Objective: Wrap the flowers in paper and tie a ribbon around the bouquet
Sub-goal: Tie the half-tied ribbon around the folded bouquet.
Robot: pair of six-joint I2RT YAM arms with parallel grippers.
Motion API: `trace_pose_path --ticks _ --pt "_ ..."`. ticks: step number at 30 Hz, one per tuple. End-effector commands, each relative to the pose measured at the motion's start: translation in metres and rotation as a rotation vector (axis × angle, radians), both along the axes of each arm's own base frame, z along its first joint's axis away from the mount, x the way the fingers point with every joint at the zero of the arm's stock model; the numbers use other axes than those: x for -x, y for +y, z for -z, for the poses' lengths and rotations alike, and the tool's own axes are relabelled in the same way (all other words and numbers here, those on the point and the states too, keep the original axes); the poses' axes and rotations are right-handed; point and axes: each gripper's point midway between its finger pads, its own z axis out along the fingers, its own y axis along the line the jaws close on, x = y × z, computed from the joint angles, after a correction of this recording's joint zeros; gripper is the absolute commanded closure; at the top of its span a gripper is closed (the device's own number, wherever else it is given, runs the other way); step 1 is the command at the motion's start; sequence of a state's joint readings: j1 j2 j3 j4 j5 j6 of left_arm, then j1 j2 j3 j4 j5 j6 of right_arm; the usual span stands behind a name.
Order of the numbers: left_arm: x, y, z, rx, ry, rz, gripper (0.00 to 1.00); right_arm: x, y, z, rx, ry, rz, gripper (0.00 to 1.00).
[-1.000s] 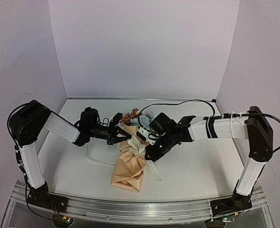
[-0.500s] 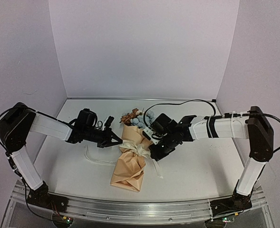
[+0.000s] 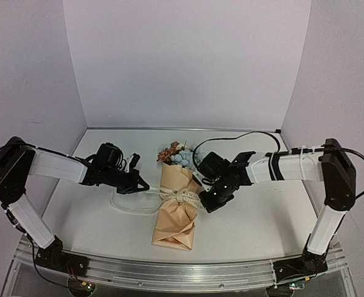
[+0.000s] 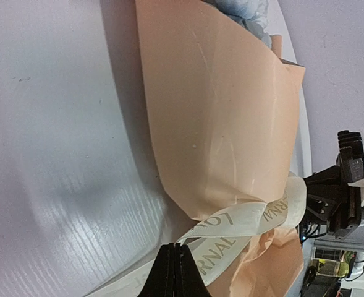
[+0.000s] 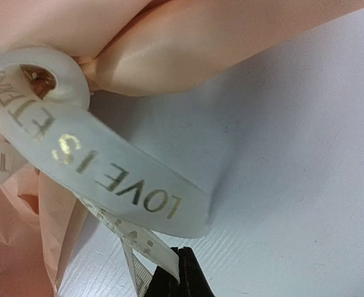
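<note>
Top external: bouquet [image 3: 174, 216] lies flat mid-table [image 3: 262, 210], narrow end toward the arm bases, flowers [image 3: 178, 154] at its far end. Ribbon [image 3: 185, 197] is looped round the bouquet's waist. Left gripper [image 3: 146, 187] is just left of the bouquet, fingers pinched on a ribbon end that runs straight to the waist. Right gripper [image 3: 207, 201] is just right of the bouquet at waist level, fingers closed.

Left wrist: gripper [image 4: 175, 266] tips are pressed together on the ribbon [image 4: 231, 232], which has gold lettering and leads up to the bouquet's waist. Paper [image 4: 219, 124] is smooth on the flower side of the waist and crumpled on the other. Blue blooms [image 4: 243, 12] show at the top edge.

Right wrist: gripper [image 5: 180, 272] tips are closed on a thin ribbon tail. A ribbon [image 5: 107, 167] loop w/ "LOVE IS" in gold sits against the bouquet's waist. Paper [image 5: 169, 49] is gathered there.
</note>
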State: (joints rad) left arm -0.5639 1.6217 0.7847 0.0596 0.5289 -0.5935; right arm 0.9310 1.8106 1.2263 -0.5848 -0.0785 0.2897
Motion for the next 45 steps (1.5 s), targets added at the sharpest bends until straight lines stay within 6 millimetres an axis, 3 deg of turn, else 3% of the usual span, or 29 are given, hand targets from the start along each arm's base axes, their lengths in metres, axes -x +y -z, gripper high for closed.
trace_pose_path --ticks 1,10,17,18,23,26,31,39,45 --pt "-0.005 0.014 -0.005 -0.054 -0.058 -0.034 1.0 0.007 -0.025 -0.012 0.089 -0.002 0.01 1.0" --pt "-0.006 0.012 0.0 -0.057 -0.051 -0.024 1.0 0.019 -0.041 -0.009 0.213 -0.019 -0.065 1.0" --pt "-0.005 -0.002 -0.022 0.023 -0.117 0.048 1.0 0.02 -0.029 -0.006 0.127 -0.028 -0.058 0.99" --pt "-0.004 -0.004 -0.025 0.032 -0.128 0.06 1.0 0.02 -0.029 -0.008 0.124 -0.033 -0.066 0.96" --pt "-0.002 -0.018 -0.037 0.06 -0.189 0.12 0.99 0.022 -0.021 -0.017 0.032 -0.028 -0.098 0.6" --pt "-0.003 -0.024 -0.043 0.066 -0.217 0.138 0.97 0.022 -0.02 -0.024 -0.004 -0.057 -0.131 0.47" --pt "-0.005 -0.029 -0.051 0.076 -0.248 0.143 0.95 0.004 -0.016 -0.035 -0.141 -0.128 -0.122 0.34" --pt "-0.001 -0.033 -0.059 0.077 -0.294 0.184 0.95 -0.023 0.011 -0.07 -0.4 -0.14 -0.2 0.3" --pt "-0.001 -0.038 -0.063 0.064 -0.309 0.204 0.94 -0.047 0.03 -0.097 -0.628 0.023 -0.16 0.35"
